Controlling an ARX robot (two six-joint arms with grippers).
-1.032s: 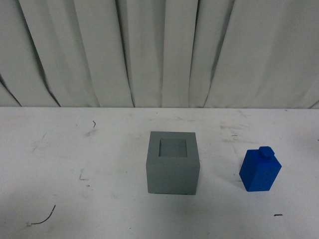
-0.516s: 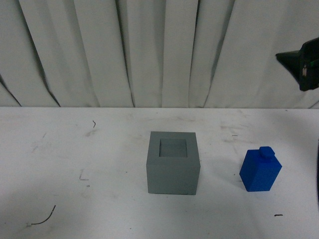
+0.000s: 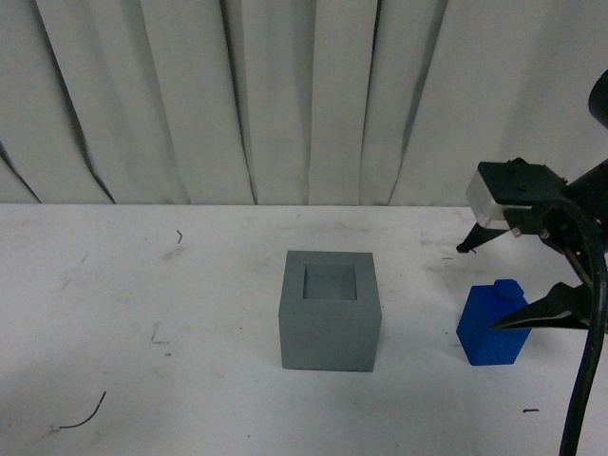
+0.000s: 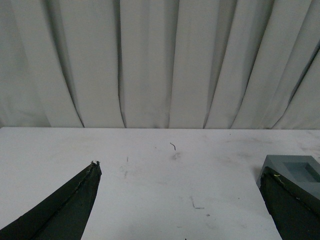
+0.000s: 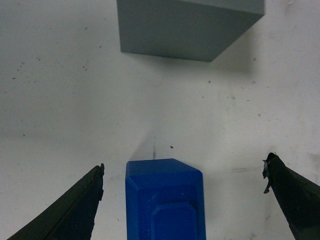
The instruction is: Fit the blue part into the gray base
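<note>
The gray base (image 3: pixel 330 309), a cube with a square recess in its top, stands mid-table; it also shows in the right wrist view (image 5: pixel 185 27) and at the edge of the left wrist view (image 4: pixel 295 172). The blue part (image 3: pixel 492 325) stands upright to its right, knob on top. My right gripper (image 3: pixel 492 288) is open, hovering above the blue part with one finger on each side; in the right wrist view the blue part (image 5: pixel 164 200) lies between the spread fingers, nearer one of them. My left gripper (image 4: pixel 181 172) is open and empty, out of the front view.
The white table (image 3: pixel 142 285) carries scuff marks and a thin dark wire scrap (image 3: pixel 85 413) at the front left. A pleated white curtain (image 3: pixel 285 95) hangs behind the table. A black cable (image 3: pixel 594 361) runs down from the right arm.
My right arm has come into the front view from the upper right and dropped down to the blue part. The blue part and gray base have not moved.
</note>
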